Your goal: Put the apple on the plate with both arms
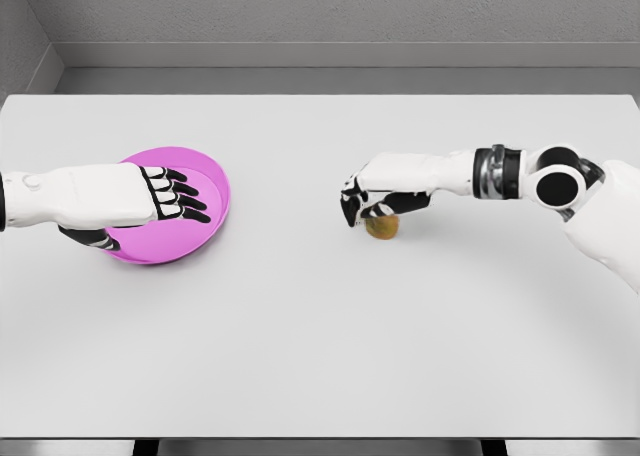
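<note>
A small yellowish-brown apple [383, 227] sits on the white table right of centre. My right hand [362, 204] hangs directly over it, fingers curled down around its top and left side, covering its upper part. A pink plate [212, 168] lies on the left of the table. My left hand [176, 198] lies across the plate, fingers stretched flat over its middle and thumb over its left rim, hiding the plate's left half.
The white table [320, 336] spans the whole view, with a grey wall behind it. Bare tabletop separates the plate from the apple.
</note>
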You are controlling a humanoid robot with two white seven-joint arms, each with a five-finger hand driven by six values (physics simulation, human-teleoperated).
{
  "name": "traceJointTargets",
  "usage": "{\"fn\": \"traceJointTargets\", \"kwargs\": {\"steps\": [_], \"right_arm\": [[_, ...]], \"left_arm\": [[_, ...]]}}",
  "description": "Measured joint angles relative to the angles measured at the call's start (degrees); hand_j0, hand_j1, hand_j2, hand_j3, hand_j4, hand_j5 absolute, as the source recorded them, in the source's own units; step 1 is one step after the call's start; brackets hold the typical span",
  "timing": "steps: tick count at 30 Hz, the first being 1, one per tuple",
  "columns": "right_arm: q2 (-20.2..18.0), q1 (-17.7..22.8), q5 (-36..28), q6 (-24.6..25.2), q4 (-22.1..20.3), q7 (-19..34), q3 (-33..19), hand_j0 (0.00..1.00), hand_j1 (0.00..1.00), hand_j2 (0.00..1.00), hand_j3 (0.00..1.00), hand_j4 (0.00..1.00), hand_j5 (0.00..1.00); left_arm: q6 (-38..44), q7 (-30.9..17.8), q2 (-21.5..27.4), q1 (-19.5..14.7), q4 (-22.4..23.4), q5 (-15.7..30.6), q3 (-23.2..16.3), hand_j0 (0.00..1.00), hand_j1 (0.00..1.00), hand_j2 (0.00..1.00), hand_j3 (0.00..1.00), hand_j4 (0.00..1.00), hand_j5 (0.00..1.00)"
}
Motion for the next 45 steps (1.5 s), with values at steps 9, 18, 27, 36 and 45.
{"fn": "traceJointTargets", "kwargs": {"steps": [9,18,27,36,45], "right_arm": [[-3.7,7.9,0.7,-2.7,3.0,0.0,-20.6,1.0,1.0,1.0,1.0,1.0,1.0],[-7.8,10.6,0.8,-3.7,9.4,0.0,-29.5,1.0,1.0,1.0,1.0,1.0,1.0],[-8.0,10.6,0.9,-3.7,10.6,0.0,-30.8,1.0,1.0,1.0,1.0,1.0,1.0],[-7.3,10.5,2.6,-3.7,10.4,0.0,-30.8,1.0,1.0,1.0,1.0,1.0,1.0],[-6.0,10.5,4.3,-3.7,10.3,0.0,-30.6,1.0,1.0,1.0,1.0,1.0,1.0]], "left_arm": [[0.0,0.0,-0.1,0.0,0.0,0.0,0.0,1.0,1.0,1.0,1.0,1.0,1.0],[0.0,-0.4,-1.0,1.7,0.2,-0.2,0.5,1.0,1.0,1.0,1.0,1.0,1.0],[0.0,-6.0,-19.1,-19.2,0.5,-0.1,-7.9,1.0,1.0,1.0,1.0,1.0,1.0],[0.0,-6.3,-36.3,-21.8,3.5,-0.1,-18.6,1.0,1.0,1.0,1.0,1.0,1.0],[0.0,-6.4,-39.0,-21.8,13.2,0.1,-20.1,1.0,1.0,1.0,1.0,1.0,1.0]]}}
